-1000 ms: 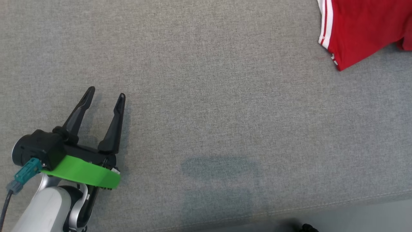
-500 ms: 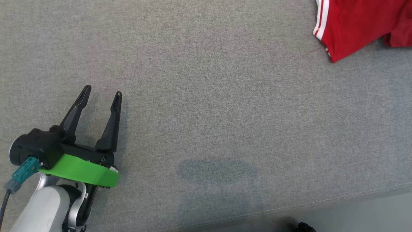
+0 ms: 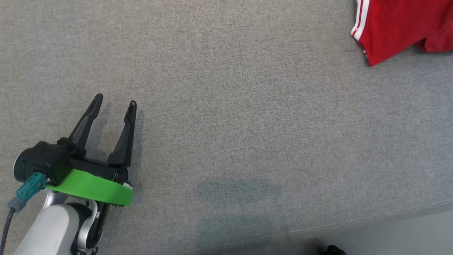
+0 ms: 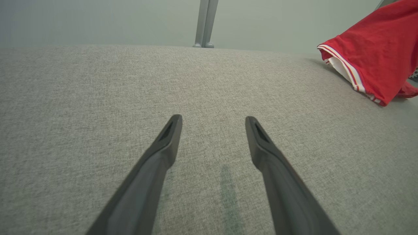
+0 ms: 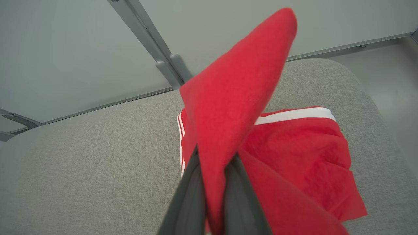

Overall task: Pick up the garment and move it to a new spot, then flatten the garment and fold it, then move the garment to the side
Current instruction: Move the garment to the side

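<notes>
The red garment with white stripes along its edge lies at the far right of the grey cushioned surface, cut off by the top right corner of the head view. In the right wrist view my right gripper is shut on a raised fold of the garment, and the rest of the cloth hangs down onto the surface below. My left gripper rests low over the cushion at the lower left, open with nothing between its fingers. The left wrist view has the left gripper far from the garment.
The cushion's front seam runs along the bottom right, with pale floor beyond it. A grey metal post stands behind the far edge, and slanted metal bars stand behind the cushion. A wide bare stretch of cushion separates the left gripper from the garment.
The head picture has shifted slightly, so the camera moved. The garment's lower right fold has changed shape a little. The left gripper stays open in the same place.
</notes>
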You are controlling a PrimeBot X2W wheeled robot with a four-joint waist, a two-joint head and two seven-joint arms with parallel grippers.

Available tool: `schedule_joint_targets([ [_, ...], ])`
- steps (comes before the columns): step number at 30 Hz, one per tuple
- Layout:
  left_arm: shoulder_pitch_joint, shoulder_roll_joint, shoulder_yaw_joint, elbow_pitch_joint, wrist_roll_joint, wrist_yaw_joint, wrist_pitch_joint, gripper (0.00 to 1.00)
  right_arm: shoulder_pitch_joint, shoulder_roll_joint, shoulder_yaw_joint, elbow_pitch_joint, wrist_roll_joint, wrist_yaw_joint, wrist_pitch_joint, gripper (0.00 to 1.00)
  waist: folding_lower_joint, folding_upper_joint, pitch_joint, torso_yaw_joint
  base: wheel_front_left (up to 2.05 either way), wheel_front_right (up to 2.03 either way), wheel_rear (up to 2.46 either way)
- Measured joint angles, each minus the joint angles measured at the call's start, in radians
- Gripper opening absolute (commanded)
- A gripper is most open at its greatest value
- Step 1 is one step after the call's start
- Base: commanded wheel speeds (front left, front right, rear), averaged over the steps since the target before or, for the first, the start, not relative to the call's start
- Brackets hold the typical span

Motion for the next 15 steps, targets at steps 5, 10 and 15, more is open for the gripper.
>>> schedule_joint_targets([
  [5,0.000,0.002,0.001,-0.005,0.000,0.007,0.013,1.00,0.001,-0.022,-0.036,0.020,0.028,-0.009,0.013,0.00,0.0000,0.0000,0.008,0.000,0.00,0.00,0.00],
  [10,0.000,0.011,-0.009,-0.017,0.007,0.007,0.034,1.00,0.025,-0.043,-0.058,0.075,0.029,-0.024,0.006,0.00,0.0000,0.0000,0.028,0.002,0.00,0.00,0.00],
  [15,-0.002,0.019,-0.020,-0.034,0.010,0.007,0.044,1.00,0.066,-0.044,-0.052,0.129,-0.019,-0.037,-0.042,0.07,0.0000,0.0000,0.057,0.010,0.00,0.00,0.00],
])
